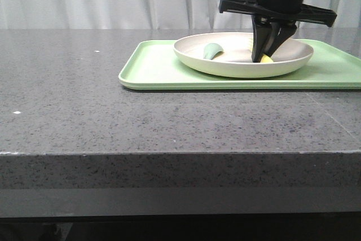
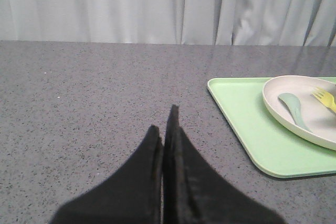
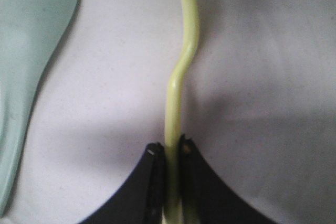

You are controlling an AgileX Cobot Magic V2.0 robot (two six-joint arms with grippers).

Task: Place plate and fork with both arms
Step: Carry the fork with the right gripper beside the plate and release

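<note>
granite table [image 1: 84, 83]: right hand [image 1: 269, 55] pinches fork [image 3: 181, 77] inside plate [image 1: 242, 67].

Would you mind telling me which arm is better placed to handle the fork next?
The right. Its pincer is already shut on the fork handle inside the plate, while the left pincer is closed over bare table, well away from the tray.

A: Can you read any word, brand or number in these three views?

B: No, I cannot read any. No text or label shows in any of them.

A: And signs or markings?

B: Also none that I can read.
</note>
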